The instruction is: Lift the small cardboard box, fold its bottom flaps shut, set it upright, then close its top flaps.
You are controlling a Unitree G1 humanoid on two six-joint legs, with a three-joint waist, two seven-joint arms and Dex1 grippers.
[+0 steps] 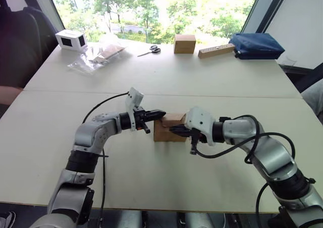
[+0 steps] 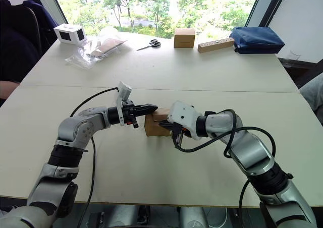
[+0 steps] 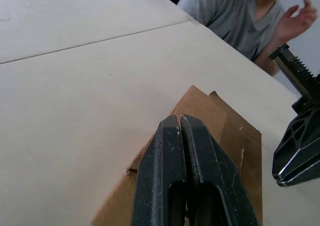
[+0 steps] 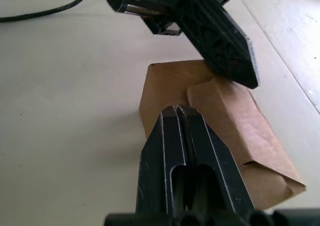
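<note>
In the eye views, the small cardboard box [image 1: 169, 128] is being flanked on the tabletop [image 1: 166, 81] by both hands: the left hand [image 1: 160, 114] is being held at its upper left edge, the right hand [image 1: 173, 129] low against its front.

In the left wrist view, the fingers are being kept pressed together, empty, over the flaps.

In the right wrist view, the fingers are likewise being kept together, holding nothing, the box lying just ahead.

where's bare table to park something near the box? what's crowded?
Free: the near table between the arms, and the wide strip between the small box and the scissors. Crowded: right at the box, with the left gripper and right gripper shut against it, and the far edge's clutter.
</note>
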